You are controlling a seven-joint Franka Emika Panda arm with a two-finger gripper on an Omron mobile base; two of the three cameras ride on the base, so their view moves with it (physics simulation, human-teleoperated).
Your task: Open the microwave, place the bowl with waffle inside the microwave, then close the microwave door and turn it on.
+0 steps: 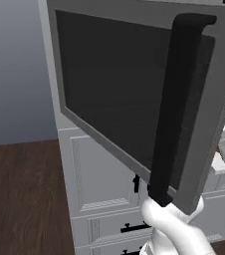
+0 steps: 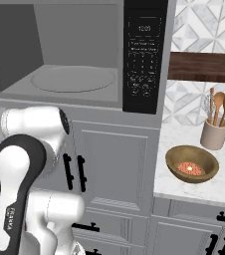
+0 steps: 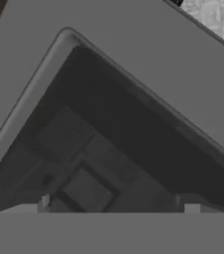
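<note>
The microwave (image 2: pixel 79 55) stands open above the grey cabinets (image 2: pixel 114 169), its light grey cavity bare apart from the round turntable plate (image 2: pixel 74 78) on the floor of it. Down its right side runs the tall black control panel (image 2: pixel 144 55) with white markings.

The microwave door (image 1: pixel 119 89) is swung out wide toward me, its grey frame around a big dark glass window, and the long black bar handle (image 1: pixel 176 104) runs down the right part of it in the left base view. In the hand view the same door (image 3: pixel 134 64) sits very close, seen at a slant, with faint reflections of cabinet panels in the glass.

The white arm (image 2: pixel 30 164) folds up in front of the cabinets, below the microwave and left of the counter. The gripper (image 3: pixel 116 203) faces the door glass, its two finger tips (image 3: pixel 43 202) set far apart, wide open, with nothing between them.

To the right of the microwave, the pale counter (image 2: pixel 184 194) carries a cream utensil holder (image 2: pixel 214 133) with wooden spoons standing in it. Nearer the front edge rests the bowl (image 2: pixel 191 163), tan and round, with the reddish waffle (image 2: pixel 190 168) lying in its bottom. The bowl sits well apart from the microwave cavity and apart from the gripper.
</note>
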